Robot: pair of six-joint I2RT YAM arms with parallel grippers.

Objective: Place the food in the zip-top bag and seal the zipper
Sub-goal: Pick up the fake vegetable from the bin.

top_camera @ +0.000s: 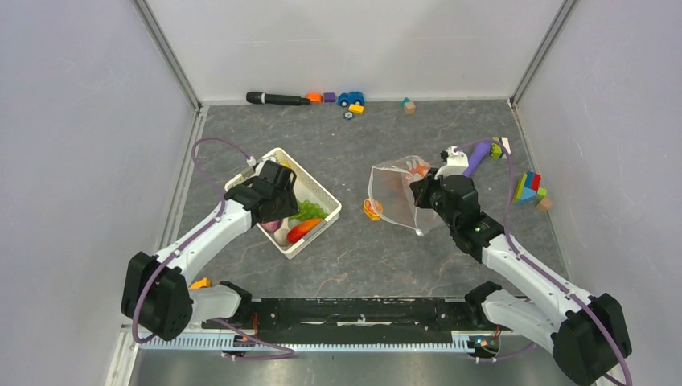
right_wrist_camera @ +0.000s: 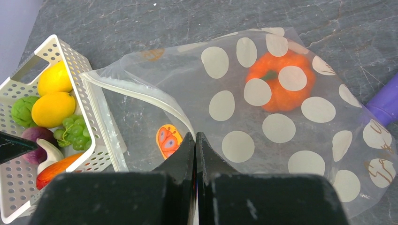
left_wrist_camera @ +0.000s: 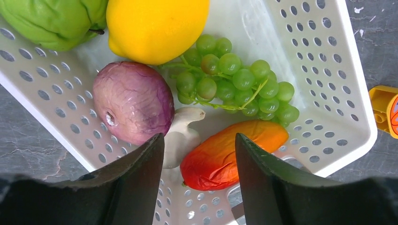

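Table (top_camera: 378, 257): seven foods (left_wrist_camera: 133, 101) in basket (left_wrist_camera: 328, 70), one pumpkin (right_wrist_camera: 280, 86) in zip-top bag (right_wrist_camera: 234, 145), mouth facing basket; right gripper (right_wrist_camera: 195, 140) clamps bag, left gripper (left_wrist_camera: 199, 140) spread.

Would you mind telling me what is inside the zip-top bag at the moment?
One orange pumpkin shows through the clear wall of the zip-top bag. The right tool, shut on the bag, hides its near edge, so anything lying there cannot be seen.

The zip-top bag (right_wrist_camera: 244, 122) bears brown cursive lettering (right_wrist_camera: 381, 164) near one edge, too creased to read.
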